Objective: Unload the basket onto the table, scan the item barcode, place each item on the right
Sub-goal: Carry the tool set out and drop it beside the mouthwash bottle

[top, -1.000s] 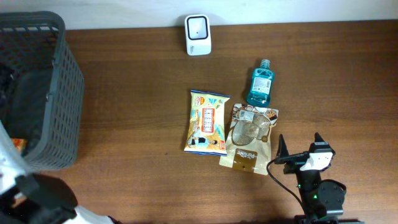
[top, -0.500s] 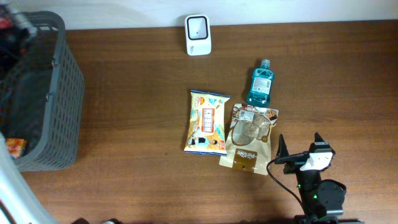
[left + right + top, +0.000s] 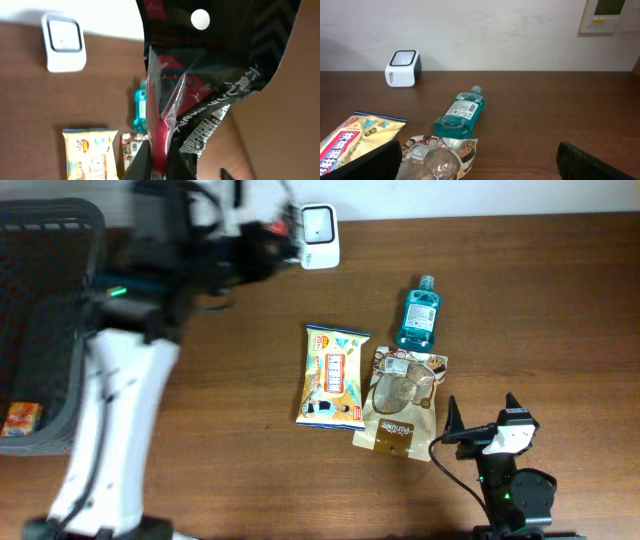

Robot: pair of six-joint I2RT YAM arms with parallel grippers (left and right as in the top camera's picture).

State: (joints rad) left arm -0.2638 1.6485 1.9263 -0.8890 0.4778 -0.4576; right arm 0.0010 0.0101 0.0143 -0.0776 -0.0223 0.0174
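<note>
Black and red foil, glossy and crinkled, fills the left wrist view. A black and red glossy foil packet (image 3: 210,65) is pinched by one red sealed edge between the closed fingers of the left gripper (image 3: 159,161), so that its broad printed faces are left free. From overhead, the left arm is seen blurred at the far edge of the dark brown wooden table (image 3: 230,400). The packet is carried above the tabletop just beside the white box-shaped scanner (image 3: 318,235). The edge grip is judged to be chosen so that no finger covers the print. A white panel of small text is visible on the packet's lower part, but a barcode cannot be made out with certainty, nor can it be told which face is turned to the scanner window.

The task is judged to be at the carrying step: the item is lifted and brought near the scanner, but not yet put down on the table. A turn of the wrist is probably needed later to aim the printed panel at the window. Thin foil held by one edge may flop or glare, and that could spoil the read.

The right gripper (image 3: 481,404) is parked at the near edge with its fingers spread wide and nothing between them. A yellow printed snack bag (image 3: 334,375), a brown pouch with a clear window (image 3: 402,402) and a teal plastic mouthwash bottle (image 3: 418,315) lie close together mid-table. A dark grey plastic mesh basket (image 3: 100,330) stands at the left.
</note>
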